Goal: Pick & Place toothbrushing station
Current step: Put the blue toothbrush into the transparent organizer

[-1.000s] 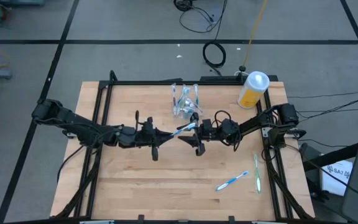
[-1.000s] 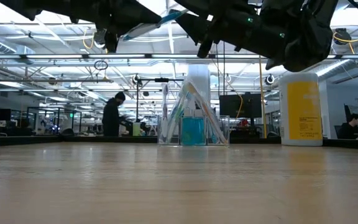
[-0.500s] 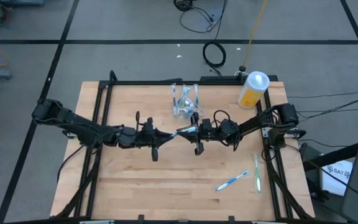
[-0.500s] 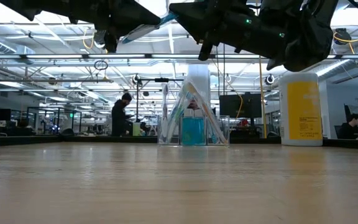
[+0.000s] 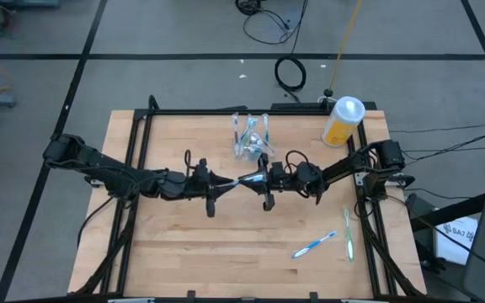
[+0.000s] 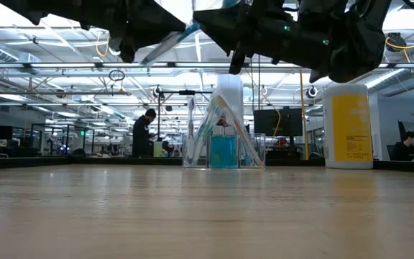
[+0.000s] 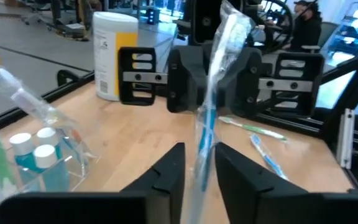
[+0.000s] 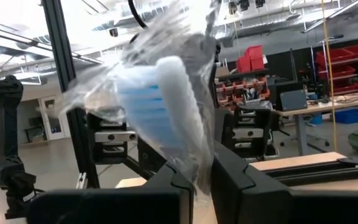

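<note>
A toothbrush in a clear wrapper [image 5: 244,179] hangs in the air over the table's middle, between my two grippers. My right gripper [image 5: 261,178] is shut on its head end. My left gripper [image 7: 199,152] stands open with a finger on either side of the handle. In the low view the toothbrush [image 6: 167,43] slants, its handle end lower. Behind them a clear cup [image 5: 251,139] stands on the table with several toothbrushes and teal tubes [image 7: 39,162] in it. My right gripper pinches the wrapped toothbrush just below its head [image 8: 194,158] between its two fingers, coming level from the table's right. The bristle head [image 8: 160,99] sticks out past the fingers. The brush is lifted clear of the table. My left gripper's fingers [image 7: 166,171] flank the handle [image 7: 202,140] with a gap on one side. I cannot tell whether the other finger touches the wrapper.
A yellow bottle with a white cap [image 5: 342,122] stands at the far right corner. Two loose toothbrushes [image 5: 314,245] [image 5: 348,234] lie on the table near the right edge. A black frame rail [image 5: 226,111] runs along the table's far edge.
My right gripper has closed on the toothbrush's head end. In the low view the brush's handle end has tipped lower.
</note>
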You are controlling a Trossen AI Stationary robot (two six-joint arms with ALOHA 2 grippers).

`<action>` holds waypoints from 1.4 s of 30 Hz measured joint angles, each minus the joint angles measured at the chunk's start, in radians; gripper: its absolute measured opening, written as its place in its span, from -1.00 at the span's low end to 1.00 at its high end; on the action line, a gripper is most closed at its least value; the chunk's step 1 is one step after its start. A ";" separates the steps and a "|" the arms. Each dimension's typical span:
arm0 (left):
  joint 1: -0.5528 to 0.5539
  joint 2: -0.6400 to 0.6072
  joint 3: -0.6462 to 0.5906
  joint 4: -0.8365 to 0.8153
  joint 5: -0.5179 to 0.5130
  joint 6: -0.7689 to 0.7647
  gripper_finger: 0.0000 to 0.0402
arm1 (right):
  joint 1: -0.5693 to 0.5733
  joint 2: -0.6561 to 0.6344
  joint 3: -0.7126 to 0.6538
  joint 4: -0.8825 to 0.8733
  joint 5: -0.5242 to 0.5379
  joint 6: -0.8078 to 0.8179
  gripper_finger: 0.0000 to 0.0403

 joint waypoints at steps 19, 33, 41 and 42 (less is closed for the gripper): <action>0.008 -0.001 0.000 -0.112 -0.065 -0.028 -0.26 | -0.012 -0.446 0.000 -0.991 0.467 -0.046 -0.91; 0.008 -0.001 0.000 -0.248 -0.056 -0.127 -0.25 | -0.200 -0.664 0.000 -1.318 0.599 0.035 -0.91; 0.008 -0.001 0.000 -0.251 -0.056 -0.127 -0.26 | -0.276 -0.532 0.000 -1.318 0.546 0.097 -0.91; 0.008 -0.001 0.000 -0.251 -0.056 -0.127 -0.25 | -0.281 -0.513 0.000 -1.316 0.542 0.101 -0.91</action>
